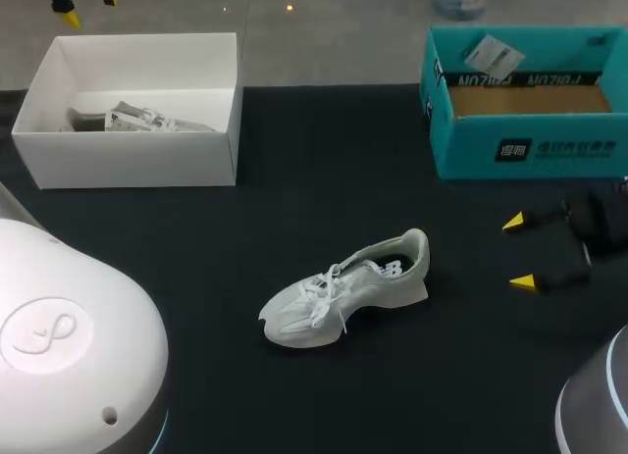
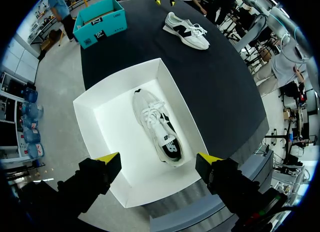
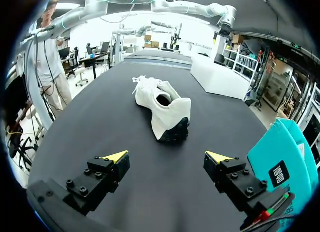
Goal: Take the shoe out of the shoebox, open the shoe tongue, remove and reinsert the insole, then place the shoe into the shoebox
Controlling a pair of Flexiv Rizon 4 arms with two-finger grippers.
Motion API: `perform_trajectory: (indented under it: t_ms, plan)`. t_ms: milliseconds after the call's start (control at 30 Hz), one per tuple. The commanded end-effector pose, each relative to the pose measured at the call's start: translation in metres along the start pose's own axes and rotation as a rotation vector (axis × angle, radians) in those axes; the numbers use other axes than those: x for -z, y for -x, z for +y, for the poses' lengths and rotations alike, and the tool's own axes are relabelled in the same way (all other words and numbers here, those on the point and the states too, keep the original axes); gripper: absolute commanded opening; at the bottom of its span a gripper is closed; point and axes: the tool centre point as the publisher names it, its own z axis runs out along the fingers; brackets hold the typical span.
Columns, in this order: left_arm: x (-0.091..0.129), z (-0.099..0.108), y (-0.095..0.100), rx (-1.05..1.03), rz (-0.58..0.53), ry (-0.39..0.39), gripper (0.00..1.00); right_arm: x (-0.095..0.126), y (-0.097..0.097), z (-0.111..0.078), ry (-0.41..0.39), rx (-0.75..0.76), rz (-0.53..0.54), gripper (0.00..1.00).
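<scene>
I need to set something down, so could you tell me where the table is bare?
Bare table lies between the white shoebox and teal box, and between that shoebox and the loose shoe. Tighter by the right hand.

Left tool (image 2: pixel 158 158) and right tool (image 3: pixel 167 156) — both fingers spread wide.

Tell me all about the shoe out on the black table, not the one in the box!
The shoe is a pale white sneaker with white laces, a dark mark on its side and dark under the heel. It looks like soft cloth on a thicker sole. It sits upright on the table, touching nothing else. Its heel points toward the open right pincer, which is apart from it.
</scene>
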Motion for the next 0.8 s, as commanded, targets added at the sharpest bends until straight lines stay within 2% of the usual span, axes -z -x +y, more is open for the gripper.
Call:
perform_trajectory:
  t_ms: [33, 300, 433, 800]
  plan:
    - [0.000, 0.001, 0.000, -0.001, 0.001, 0.000, 1.00, -0.009, 0.003, -0.011, 0.035, -0.008, 0.025, 1.00]
    - [0.000, 0.001, 0.000, -0.001, 0.001, 0.000, 1.00, -0.020, 0.002, -0.028, 0.074, -0.067, 0.019, 1.00]
    - [0.000, 0.001, 0.000, -0.001, 0.001, 0.000, 1.00, -0.021, 0.006, -0.036, 0.064, -0.086, 0.015, 1.00]
    - [0.000, 0.001, 0.000, -0.001, 0.001, 0.000, 1.00, -0.020, 0.015, -0.038, 0.069, -0.093, 0.012, 1.00]
